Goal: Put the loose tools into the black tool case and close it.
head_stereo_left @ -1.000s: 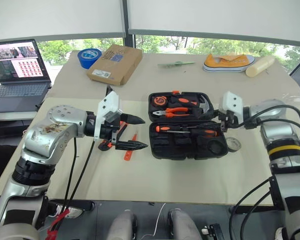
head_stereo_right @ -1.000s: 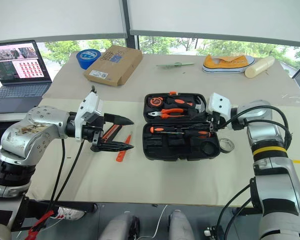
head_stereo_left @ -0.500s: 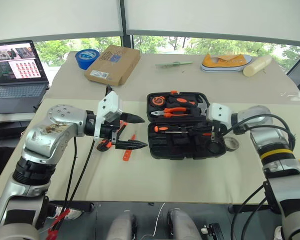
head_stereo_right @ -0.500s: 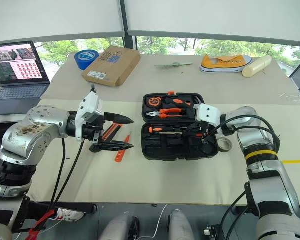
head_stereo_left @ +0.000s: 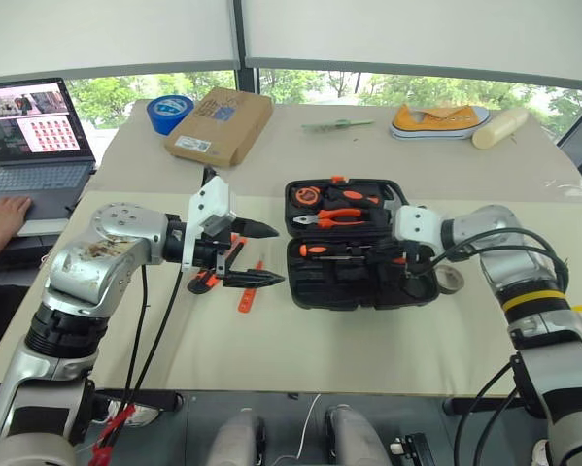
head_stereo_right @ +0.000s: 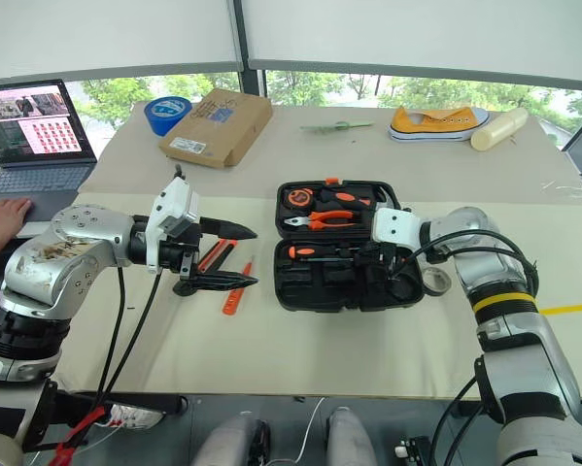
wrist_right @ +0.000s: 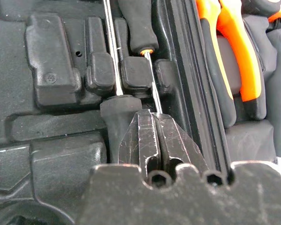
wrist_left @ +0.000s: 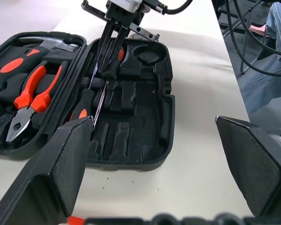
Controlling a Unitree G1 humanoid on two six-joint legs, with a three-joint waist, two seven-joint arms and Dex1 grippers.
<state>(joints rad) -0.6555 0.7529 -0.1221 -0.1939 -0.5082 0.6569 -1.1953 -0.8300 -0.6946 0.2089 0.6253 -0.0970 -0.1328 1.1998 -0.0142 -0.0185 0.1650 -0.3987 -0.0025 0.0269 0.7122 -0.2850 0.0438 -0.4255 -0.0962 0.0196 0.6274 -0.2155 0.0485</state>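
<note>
The black tool case [head_stereo_left: 363, 303] lies open at mid-table. Two orange-and-black screwdrivers [head_stereo_left: 331, 250] lie end to end in its near half. My right gripper [wrist_right: 152, 116] is shut, its tips down on the screwdriver shaft [wrist_right: 153, 89] beside a black handle [wrist_right: 119, 117]; no grip on it shows. The left wrist view shows the same gripper [wrist_left: 110, 44] reaching into the case. Left of the case, my left gripper [head_stereo_left: 279, 255] hovers open with nothing in it. Under it lie the slim orange tester screwdriver [head_stereo_left: 248, 291] and the utility knife [head_stereo_left: 205, 282], partly hidden. The greyish tape ring [head_stereo_left: 451, 279] sits right of the case.
Orange pliers [head_stereo_left: 341, 216] and a hammer [head_stereo_left: 393, 199] rest in the case's far half. A cardboard box [head_stereo_left: 221, 126], a blue tape roll [head_stereo_left: 169, 109] and a yellow shoe [head_stereo_left: 439, 121] stand at the back. A person's hand [head_stereo_left: 9, 209] rests on the laptop [head_stereo_left: 33, 136] at far left.
My right gripper has shut and swung left into the case, down onto the screwdrivers. A person's hand has come to the laptop. The left gripper has stayed put.
</note>
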